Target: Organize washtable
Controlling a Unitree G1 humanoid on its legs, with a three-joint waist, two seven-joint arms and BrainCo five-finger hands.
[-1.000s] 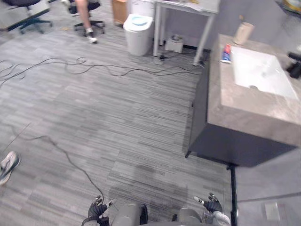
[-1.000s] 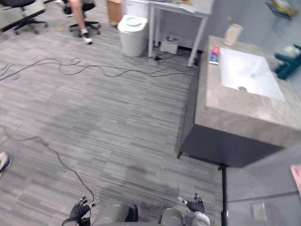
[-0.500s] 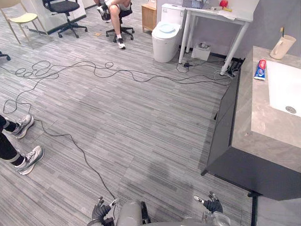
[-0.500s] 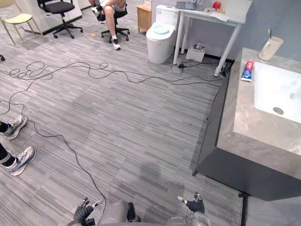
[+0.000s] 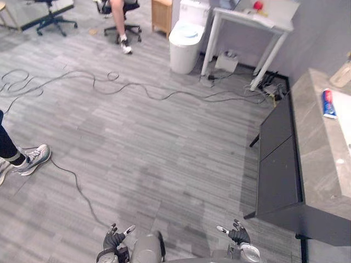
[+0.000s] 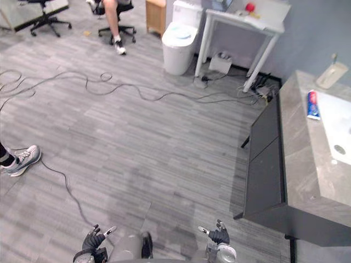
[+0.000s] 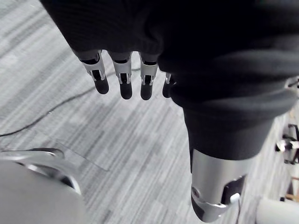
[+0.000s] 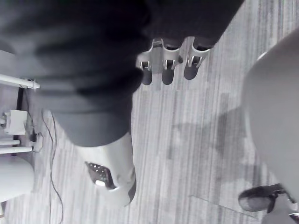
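Note:
The washtable (image 6: 299, 164), a grey stone top on a dark cabinet, stands at the right edge with a white sink (image 6: 343, 131) set in it. A red, white and blue toothpaste tube (image 6: 312, 104) lies on the top beside the sink. A beige cup (image 6: 331, 75) stands at the far end. My left hand (image 5: 113, 239) and right hand (image 5: 237, 235) hang low over the floor, well short of the washtable. Both are open and hold nothing. The wrist views show the left fingers (image 7: 121, 80) and the right fingers (image 8: 168, 67) straight above grey floor.
A white toilet (image 5: 184, 41) and a white table (image 5: 252, 22) stand at the back, with a wooden cabinet (image 5: 162, 13) beside them. Cables (image 5: 137, 87) trail across the floor. A person sits on an office chair (image 5: 118, 16). Another person's shoe (image 5: 30, 159) is at the left.
The whole picture has shifted, so the camera moved: the washtable now sits further right. Both hands hang as before.

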